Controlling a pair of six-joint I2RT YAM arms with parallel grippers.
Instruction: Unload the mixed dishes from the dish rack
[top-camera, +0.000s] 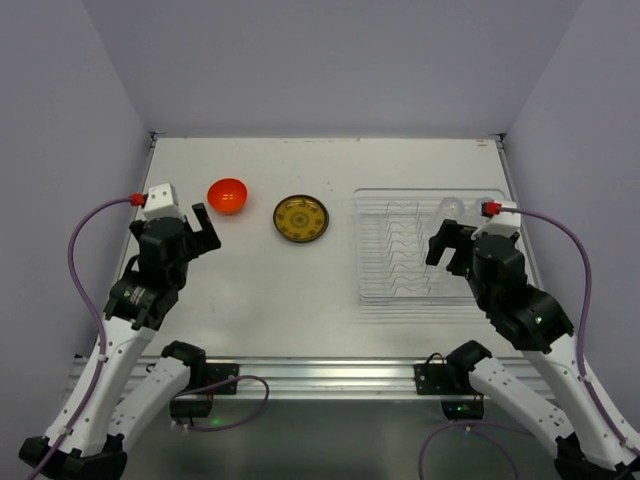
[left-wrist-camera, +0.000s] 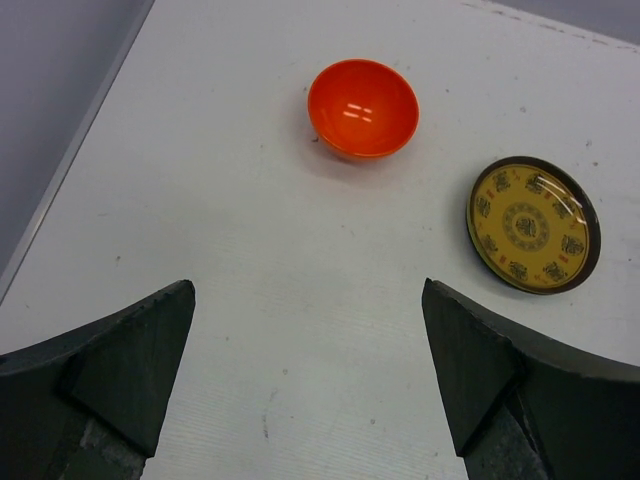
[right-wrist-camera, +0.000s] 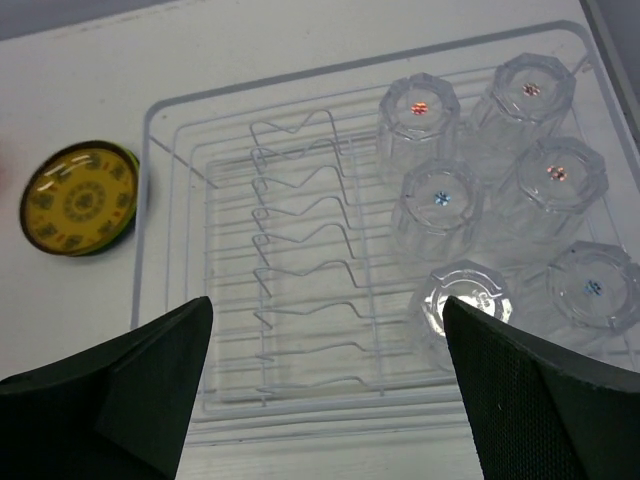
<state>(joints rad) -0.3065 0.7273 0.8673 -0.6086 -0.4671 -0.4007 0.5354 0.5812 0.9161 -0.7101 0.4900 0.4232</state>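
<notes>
My right gripper (right-wrist-camera: 328, 330) is spread, empty, over the dish rack (right-wrist-camera: 230, 300). Six clear cups (right-wrist-camera: 500, 190) stand in its right end, ahead and right of my fingers. My left gripper (left-wrist-camera: 308, 330), spread too, is well apart by the bowl (left-wrist-camera: 362, 107): right arm nearer.

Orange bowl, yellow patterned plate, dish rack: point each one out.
orange bowl (left-wrist-camera: 362, 108), left wrist view, its inner hollow.
yellow patterned plate (left-wrist-camera: 532, 224), left wrist view, its centre.
dish rack (right-wrist-camera: 300, 262), right wrist view, bare wire dividers.

My white table (top-camera: 300, 310) carries a small orange-red bowl (top-camera: 227, 195), a round yellow-brown patterned plate (top-camera: 301, 219) and a clear rectangular plastic dish rack (top-camera: 362, 250).
</notes>
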